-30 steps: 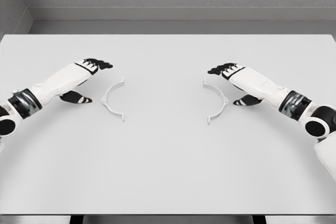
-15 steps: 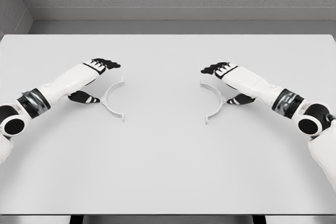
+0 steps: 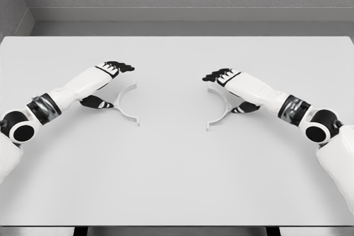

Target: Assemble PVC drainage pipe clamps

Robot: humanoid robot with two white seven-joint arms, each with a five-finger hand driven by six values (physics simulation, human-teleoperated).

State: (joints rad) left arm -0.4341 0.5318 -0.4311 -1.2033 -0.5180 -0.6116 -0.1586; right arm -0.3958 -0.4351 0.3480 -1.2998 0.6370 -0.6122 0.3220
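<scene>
Left clamp half (image 3: 126,102), right clamp half (image 3: 219,108): flat on table (image 3: 177,181), mid-width, well apart, unjoined. Left hand (image 3: 105,84), right hand (image 3: 229,88): each cupped wide around own half, grip uncertain. Remaining: bring together, mate.

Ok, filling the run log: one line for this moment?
left hand: over left clamp half | right hand: over right clamp half | halves apart on table, unjoined

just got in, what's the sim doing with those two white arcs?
Each hand is at its own half-clamp on the white table. The left hand has its fingers around the left half-clamp; the right hand likewise at the right half-clamp. The open sides of the halves face each other, with a wide gap between them, not yet joined.
</scene>
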